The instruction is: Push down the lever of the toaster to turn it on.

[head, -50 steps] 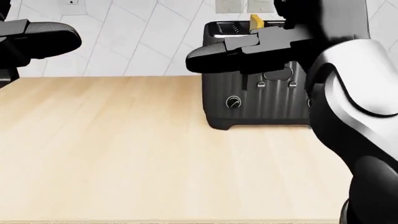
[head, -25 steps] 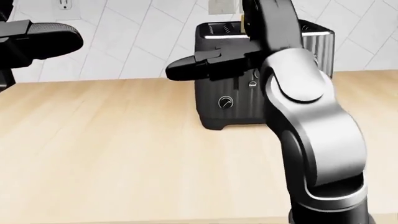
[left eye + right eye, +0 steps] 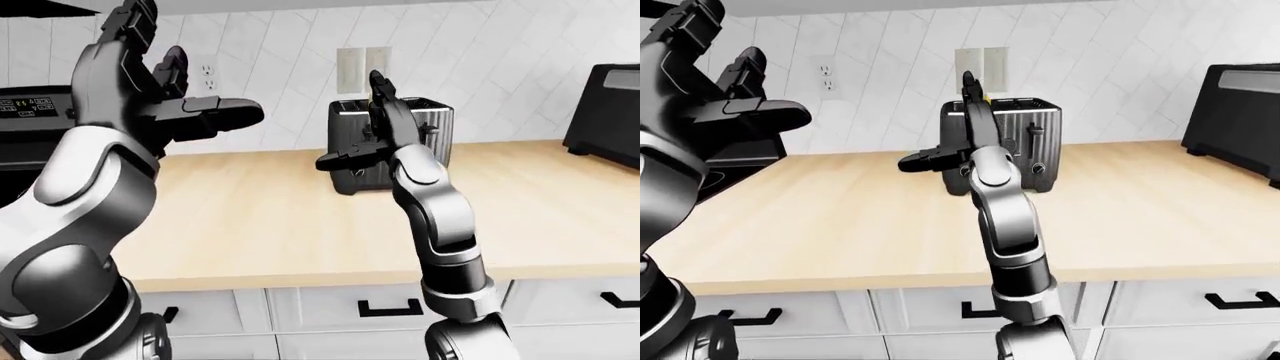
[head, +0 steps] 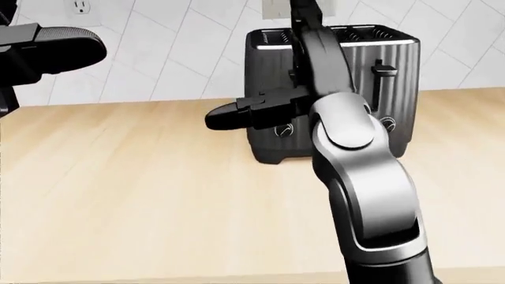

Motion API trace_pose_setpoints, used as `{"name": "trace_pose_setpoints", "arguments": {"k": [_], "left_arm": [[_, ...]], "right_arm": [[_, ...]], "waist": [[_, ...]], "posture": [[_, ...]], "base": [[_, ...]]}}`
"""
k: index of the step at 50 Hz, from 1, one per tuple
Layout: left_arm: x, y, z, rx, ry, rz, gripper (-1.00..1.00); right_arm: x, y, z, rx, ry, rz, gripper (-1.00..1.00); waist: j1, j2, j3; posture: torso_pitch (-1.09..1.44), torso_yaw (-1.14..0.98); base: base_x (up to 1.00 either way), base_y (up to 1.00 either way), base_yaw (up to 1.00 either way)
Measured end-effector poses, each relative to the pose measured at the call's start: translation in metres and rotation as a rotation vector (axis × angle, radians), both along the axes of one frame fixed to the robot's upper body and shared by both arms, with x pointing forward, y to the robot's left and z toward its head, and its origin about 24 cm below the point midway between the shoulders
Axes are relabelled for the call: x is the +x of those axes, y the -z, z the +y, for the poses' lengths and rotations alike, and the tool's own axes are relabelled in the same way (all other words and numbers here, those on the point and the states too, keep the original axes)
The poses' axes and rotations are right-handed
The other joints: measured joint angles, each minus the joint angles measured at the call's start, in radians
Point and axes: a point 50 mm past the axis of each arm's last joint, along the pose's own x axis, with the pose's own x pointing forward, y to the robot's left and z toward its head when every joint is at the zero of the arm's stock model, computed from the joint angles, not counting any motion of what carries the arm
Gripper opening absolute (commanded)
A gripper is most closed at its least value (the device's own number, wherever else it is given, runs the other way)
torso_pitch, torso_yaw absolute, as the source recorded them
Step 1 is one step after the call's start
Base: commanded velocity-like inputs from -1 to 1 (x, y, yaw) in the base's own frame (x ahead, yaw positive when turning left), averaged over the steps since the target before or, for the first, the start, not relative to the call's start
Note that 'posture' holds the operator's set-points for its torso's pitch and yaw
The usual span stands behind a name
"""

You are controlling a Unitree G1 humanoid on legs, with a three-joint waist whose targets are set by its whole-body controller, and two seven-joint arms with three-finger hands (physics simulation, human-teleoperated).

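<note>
The right hand [image 4: 260, 112], fingers spread open, has been lowered against the toaster [image 4: 395, 89], so its lever [image 4: 383, 71] is probably pressed next.

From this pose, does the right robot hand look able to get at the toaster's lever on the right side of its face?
Probably yes. The right robot hand hovers at the ribbed black toaster, open, and the black lever stands uncovered just right of the forearm in the head view, with nothing between them.

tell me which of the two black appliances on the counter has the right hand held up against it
The ribbed toaster by the wall, mid-counter: the right hand is raised across its face. The other black appliance, at the right edge, has no hand near it.
</note>
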Motion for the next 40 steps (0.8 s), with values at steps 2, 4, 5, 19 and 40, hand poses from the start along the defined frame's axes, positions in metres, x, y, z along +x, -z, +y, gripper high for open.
{"name": "trace_pose_setpoints", "arguments": {"k": [2,4,5,19,40], "left_arm": [[0.0,0.0,0.0,-0.001,-0.001,0.0,1.0],[0.0,-0.001,0.0,-0.001,-0.002,0.0,1.0],[0.0,-0.001,0.0,-0.001,-0.002,-0.001,1.0],[0.0,-0.001,-0.001,-0.001,0.001,-0.003,1.0],[0.0,0.001,-0.001,-0.004,0.002,-0.004,1.0]], "right_arm": [[0.002,0.001,0.0,0.0,0.003,0.004,1.0],[0.004,0.004,-0.001,0.001,0.006,0.007,1.0],[0.005,0.005,-0.001,0.001,0.008,0.01,1.0],[0.017,0.016,-0.002,-0.006,0.022,0.042,1.0],[0.042,0.02,-0.006,-0.004,0.051,0.079,1.0]], "waist": [[0.0,0.0,0.0],[0.0,-0.001,0.0],[0.0,-0.001,0.0],[0.001,0.0,0.0],[-0.001,0.0,-0.002]], "posture": [[-0.6,0.0],[-0.6,0.0],[-0.6,0.0],[-0.6,0.0],[-0.6,0.0]], "base": [[0.0,0.0,0.0],[0.0,0.0,0.0],[0.0,0.0,0.0],[0.0,0.0,0.0],[0.0,0.0,0.0]]}}
